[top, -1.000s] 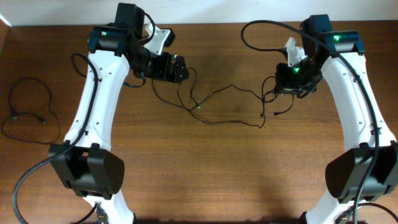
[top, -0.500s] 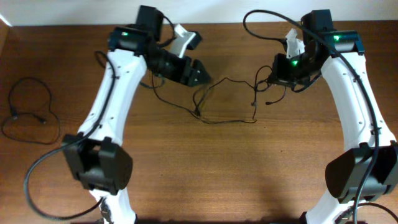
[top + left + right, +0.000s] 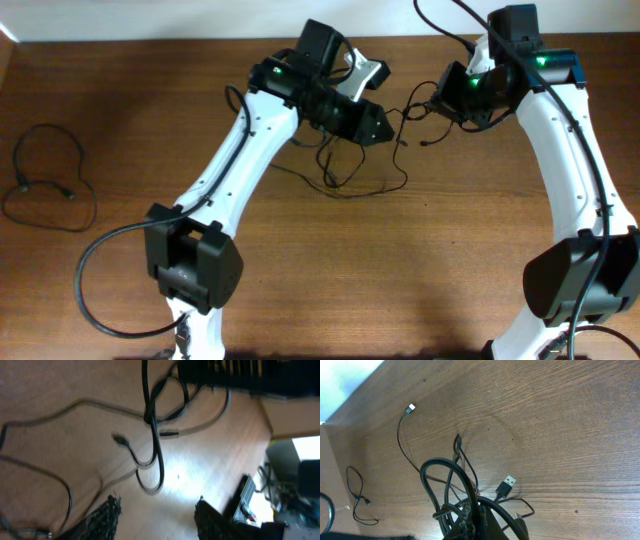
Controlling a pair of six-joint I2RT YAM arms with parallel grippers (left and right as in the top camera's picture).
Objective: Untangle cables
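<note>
Left gripper [image 3: 366, 122], overhead view: reaches in over the middle back of the wooden table [image 3: 450, 260], its tip just beside the cables [image 3: 340, 172]. From above I cannot tell how its jaws stand. Right gripper [image 3: 455, 95] is lifted at the back right, with thin black strands running from it down and left toward the loops on the wood under the left arm. One loose cord [image 3: 45, 180] lies by itself in a slack ring at the far left edge, well apart from the rest.

Left wrist view: left gripper [image 3: 157, 520] is parted. Both textured fingertips [image 3: 107, 515] are at the bottom of the frame with bare wood between them and nothing held. The cables [image 3: 152, 420] cross ahead of it. One strand hangs in a long narrow loop, and a small plug [image 3: 119, 438] dangles in the air beside it.

Right wrist view: right gripper [image 3: 470, 522] is clamped on a bunch of the cables [image 3: 455, 485], which bulge up in loops from the fingers. A USB plug [image 3: 507, 482] sticks out to the right of the bunch. One strand trails away to a pale-tipped connector [image 3: 410, 407] on the wood. The loose cord [image 3: 357, 495] shows at the far left.
</note>
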